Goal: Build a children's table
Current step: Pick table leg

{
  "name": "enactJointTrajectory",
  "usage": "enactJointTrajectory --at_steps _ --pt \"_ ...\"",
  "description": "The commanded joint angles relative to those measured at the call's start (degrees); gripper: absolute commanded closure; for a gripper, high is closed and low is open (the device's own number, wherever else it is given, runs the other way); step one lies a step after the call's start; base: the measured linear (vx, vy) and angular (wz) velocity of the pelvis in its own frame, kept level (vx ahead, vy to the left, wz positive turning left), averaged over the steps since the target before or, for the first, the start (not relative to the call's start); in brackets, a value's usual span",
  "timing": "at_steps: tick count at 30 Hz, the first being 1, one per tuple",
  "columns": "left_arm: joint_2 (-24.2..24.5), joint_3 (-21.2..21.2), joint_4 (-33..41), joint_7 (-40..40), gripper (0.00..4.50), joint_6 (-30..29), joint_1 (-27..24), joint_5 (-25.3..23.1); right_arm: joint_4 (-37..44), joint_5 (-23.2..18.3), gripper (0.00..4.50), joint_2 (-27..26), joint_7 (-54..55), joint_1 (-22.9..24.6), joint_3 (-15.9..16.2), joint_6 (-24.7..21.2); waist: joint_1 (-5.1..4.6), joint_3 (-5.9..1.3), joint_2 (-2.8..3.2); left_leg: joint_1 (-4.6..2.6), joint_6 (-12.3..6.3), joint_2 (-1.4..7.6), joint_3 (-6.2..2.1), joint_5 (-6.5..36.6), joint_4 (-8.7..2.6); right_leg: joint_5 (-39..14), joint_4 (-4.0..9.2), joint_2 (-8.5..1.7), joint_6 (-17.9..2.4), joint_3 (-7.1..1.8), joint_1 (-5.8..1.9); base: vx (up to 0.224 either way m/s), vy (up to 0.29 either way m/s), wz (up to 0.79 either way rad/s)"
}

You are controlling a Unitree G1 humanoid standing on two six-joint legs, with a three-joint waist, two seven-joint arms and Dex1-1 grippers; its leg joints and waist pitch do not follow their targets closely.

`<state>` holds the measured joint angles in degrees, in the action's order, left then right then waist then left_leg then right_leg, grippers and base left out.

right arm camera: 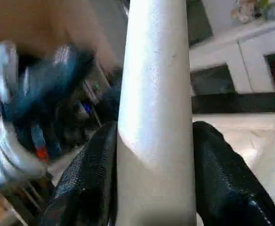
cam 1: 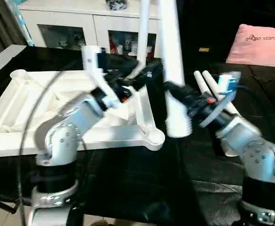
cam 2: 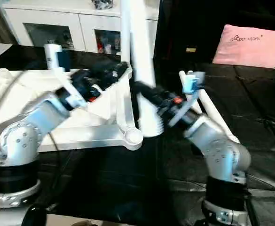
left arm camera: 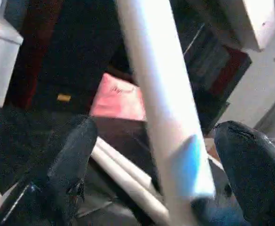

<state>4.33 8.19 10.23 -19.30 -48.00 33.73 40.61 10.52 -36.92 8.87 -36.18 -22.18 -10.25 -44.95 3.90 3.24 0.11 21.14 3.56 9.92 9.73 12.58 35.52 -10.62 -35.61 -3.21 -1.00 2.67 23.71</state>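
Holding a long white tapered leg [cam 1: 171, 70] upright, the right tool [right arm camera: 153, 188] has its two black fingers [right arm camera: 88, 179] pressed against either side of the tube. The leg's wide, ribbed lower end hangs just above the black counter [cam 1: 128, 183], close beside the near right corner socket [cam 1: 154, 137] of the tabletop [cam 1: 19, 108], and its upper part runs out past the top of the head views.

The white plastic tabletop lies upside down on the left part of the counter, its ribbed underside facing up, with another round socket at the far left corner. The left arm reaches across the tabletop toward the upright leg. The left tool [left arm camera: 156, 169] stands wide open, its two dark fingers [left arm camera: 74, 160] set well apart on either side of the leg without clearly touching it.

Two more white legs [cam 1: 210, 89] lie side by side on the counter, behind the right forearm. A further thin white tube [cam 1: 143, 33] rises beside the held leg, from near the left tool.

Behind the counter stands a white cabinet [cam 1: 66, 21] with glass doors. A pink cushion [cam 1: 259, 44] lies at the far right, beyond the counter's edge.
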Motion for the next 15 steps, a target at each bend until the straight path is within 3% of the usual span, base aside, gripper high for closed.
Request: enactJointTrajectory --at_steps 1,2,7,9,11,15 --pt "-0.3 0.1 -0.6 2.7 0.00 -1.3 0.4 -1.4 2.0 2.3 2.63 -0.1 1.9 -0.3 1.5 1.8 0.28 -3.65 -0.55 0.17 -0.76 2.10 -0.73 2.2 -4.12 -14.2 4.79 -4.09 -7.6 -2.53 -3.57 0.000 0.000 0.00" --pt "-0.8 0.4 -0.9 5.1 0.00 -3.4 0.5 -0.6 3.4 2.5 2.63 -0.5 2.6 -0.2 2.7 2.1 0.21 -3.62 -0.62 0.07 -0.66 2.13 -0.74 2.7 -4.10 -15.2 4.85 -4.07 -7.2 -2.59 -3.48 0.000 0.000 0.00" --pt "-2.8 1.5 -0.3 6.1 0.00 -2.4 0.8 1.6 4.2 5.7 2.63 0.3 3.3 0.2 6.5 4.0 0.30 -3.71 -0.69 0.17 -0.88 2.15 -0.81 2.0 -4.09 -13.4 4.71 -4.00 -7.0 -2.58 -3.53 0.000 0.000 0.00" --pt "-4.6 1.1 -1.2 8.2 0.00 0.7 0.9 -1.0 4.2 9.3 2.63 0.9 3.6 1.0 10.3 6.2 0.41 -3.73 -0.66 0.25 -0.97 2.28 -0.84 1.3 -4.05 -11.4 4.57 -4.02 -7.6 -2.55 -3.58 0.000 0.000 0.00" --pt "-4.8 0.4 -2.1 9.6 0.00 2.1 0.8 -3.5 4.1 10.4 2.63 0.8 4.1 1.2 11.1 6.7 0.47 -3.83 -0.53 0.16 -1.46 2.26 -0.85 1.4 -4.01 -10.1 4.54 -4.00 -7.5 -2.60 -3.67 0.000 0.000 0.00" --pt "-6.2 1.6 -2.3 11.2 0.00 1.1 0.9 -1.7 3.6 13.5 2.63 1.9 5.7 1.2 13.3 8.4 0.61 -3.97 -0.37 0.05 -1.43 2.32 -0.89 0.3 -3.94 -6.5 4.08 -4.01 -9.0 -2.61 -3.72 0.000 0.000 0.00"
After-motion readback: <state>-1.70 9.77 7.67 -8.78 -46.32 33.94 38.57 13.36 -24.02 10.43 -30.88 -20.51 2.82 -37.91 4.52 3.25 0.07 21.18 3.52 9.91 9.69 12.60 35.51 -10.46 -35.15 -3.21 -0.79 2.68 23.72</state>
